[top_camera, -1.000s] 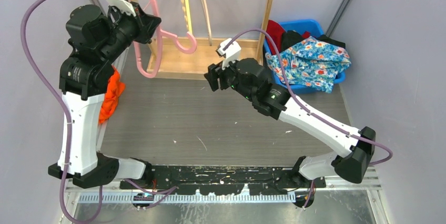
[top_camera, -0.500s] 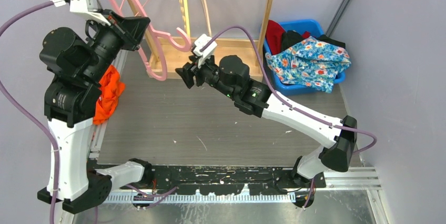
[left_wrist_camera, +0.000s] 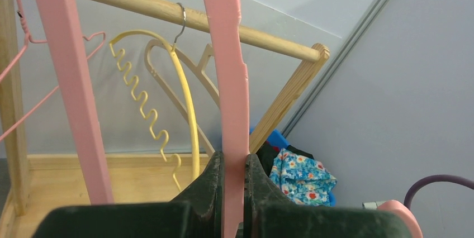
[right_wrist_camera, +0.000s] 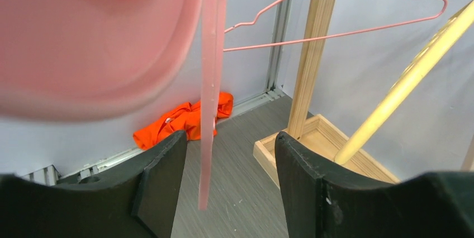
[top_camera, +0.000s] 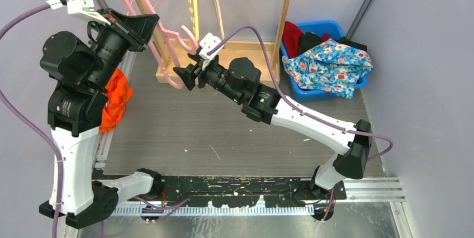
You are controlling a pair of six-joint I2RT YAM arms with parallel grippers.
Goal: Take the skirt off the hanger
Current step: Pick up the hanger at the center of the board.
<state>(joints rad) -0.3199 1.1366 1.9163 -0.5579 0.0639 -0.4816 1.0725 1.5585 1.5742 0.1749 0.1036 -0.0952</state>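
My left gripper [top_camera: 146,27] is raised at the far left and shut on a bare pink plastic hanger [top_camera: 163,32]. In the left wrist view the jaws [left_wrist_camera: 233,158] clamp one pink arm of the hanger [left_wrist_camera: 231,81]. My right gripper [top_camera: 186,76] is open just right of the hanger's lower end. In the right wrist view the thin pink hanger arm [right_wrist_camera: 209,98] hangs between the open fingers [right_wrist_camera: 229,140], touching neither. An orange garment [top_camera: 114,99] lies crumpled on the floor by the left wall, apart from the hanger. It also shows in the right wrist view [right_wrist_camera: 180,118].
A wooden clothes rack [top_camera: 287,9] with a tray base [top_camera: 229,66] stands at the back. A yellow hanger [left_wrist_camera: 180,90], a beige hanger [left_wrist_camera: 193,76] and a thin pink wire hanger [right_wrist_camera: 341,12] hang on it. A blue bin [top_camera: 325,27] with floral cloth [top_camera: 331,65] stands at the back right.
My left arm has swung left and lifted the pink hanger. My right arm has reached left, bringing its open jaws around the hanger's lower end.
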